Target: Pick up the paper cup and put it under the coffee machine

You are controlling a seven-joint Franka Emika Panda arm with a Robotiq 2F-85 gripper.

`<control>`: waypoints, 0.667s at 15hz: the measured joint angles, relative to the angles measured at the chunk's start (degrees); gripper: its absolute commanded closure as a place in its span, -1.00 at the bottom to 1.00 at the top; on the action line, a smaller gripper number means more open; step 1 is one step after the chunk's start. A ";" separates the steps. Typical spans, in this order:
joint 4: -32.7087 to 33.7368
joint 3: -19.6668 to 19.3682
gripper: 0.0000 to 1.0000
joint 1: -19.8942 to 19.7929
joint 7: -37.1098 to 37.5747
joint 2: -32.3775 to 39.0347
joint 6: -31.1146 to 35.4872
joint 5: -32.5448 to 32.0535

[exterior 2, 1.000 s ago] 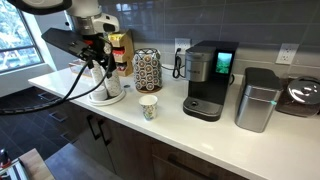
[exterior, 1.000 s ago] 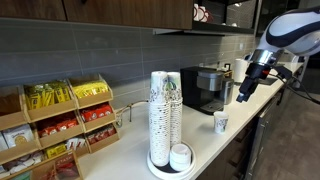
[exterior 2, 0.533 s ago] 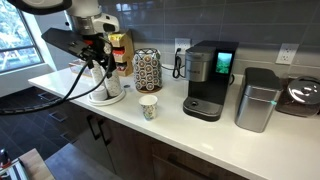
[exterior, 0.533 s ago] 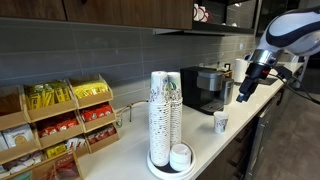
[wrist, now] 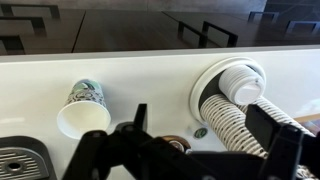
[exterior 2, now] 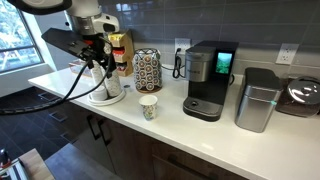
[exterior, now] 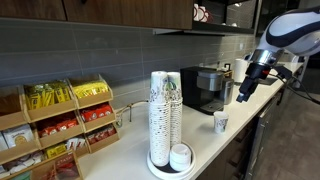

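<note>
The paper cup (exterior: 220,121) stands upright on the white counter in both exterior views (exterior 2: 148,107), in front of the black coffee machine (exterior: 205,88) (exterior 2: 208,80). In the wrist view the cup (wrist: 84,107) is at the left and the machine's metal drip tray (wrist: 18,168) shows at the bottom left corner. My gripper (wrist: 204,125) is open and empty. It hovers high above the counter, out by its front edge, well off to the side of the cup. It also shows in both exterior views (exterior: 245,92) (exterior 2: 101,70).
Tall stacks of logo cups (exterior: 165,110) and a short stack of lids (exterior: 181,156) sit on a round tray. Snack racks (exterior: 60,120) stand beside them. A pod carousel (exterior 2: 147,70) and a silver bin (exterior 2: 257,100) flank the machine. The counter's front edge (exterior 2: 120,122) is near the cup.
</note>
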 measured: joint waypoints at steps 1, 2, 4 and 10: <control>0.00 0.19 -1.00 -0.19 0.00 0.00 0.00 0.00; -0.06 0.35 -1.00 -0.63 0.01 0.11 0.00 0.00; -0.67 0.23 -1.00 -2.23 -0.02 1.02 1.30 -0.04; -4.53 -3.27 -1.00 -4.04 -8.17 7.67 10.13 1.41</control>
